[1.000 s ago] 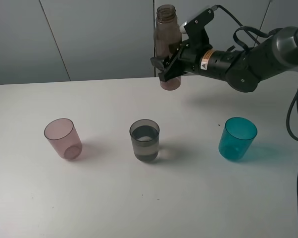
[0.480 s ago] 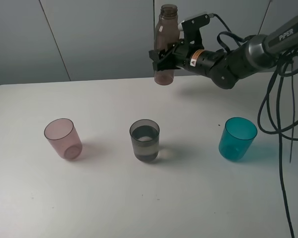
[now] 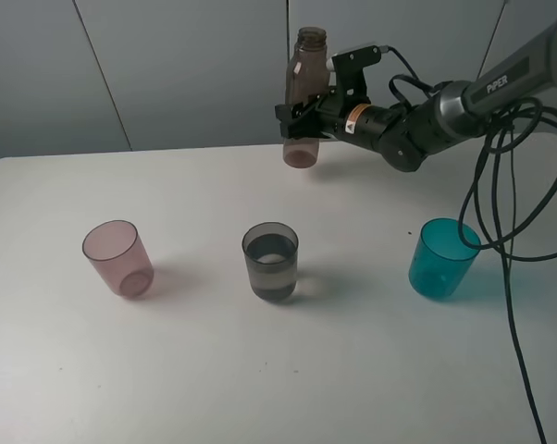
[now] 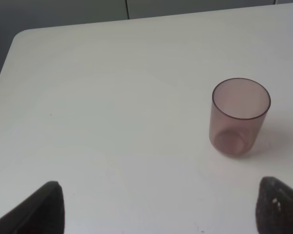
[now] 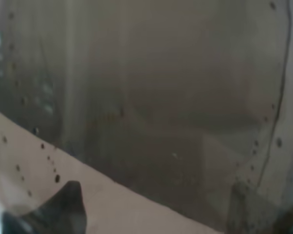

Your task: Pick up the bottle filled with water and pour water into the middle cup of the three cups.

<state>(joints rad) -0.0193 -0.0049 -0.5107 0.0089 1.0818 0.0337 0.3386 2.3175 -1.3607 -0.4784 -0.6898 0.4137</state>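
Grey-black right arm [image 3: 427, 129], black gripper [image 3: 302, 123], white PIPER lettering [image 3: 506, 74], orange warning label [image 3: 354, 117], looping black cables [image 3: 512, 314].

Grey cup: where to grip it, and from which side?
On the grey cup, likely the outer wall near mid-height, jaws level, coming from the left. It stands upright with water inside, and the gap toward the pink cup is open. The right gripper holds the bottle.

You got the bottle [image 5: 146, 97] filling your right wrist view, blurred, its water level unreadable; dark shapes at the edge were probably fingertips [image 5: 54, 209]. In your left wrist view, the left gripper [image 4: 161, 212] showed only 2 fingertip corners, cut off.
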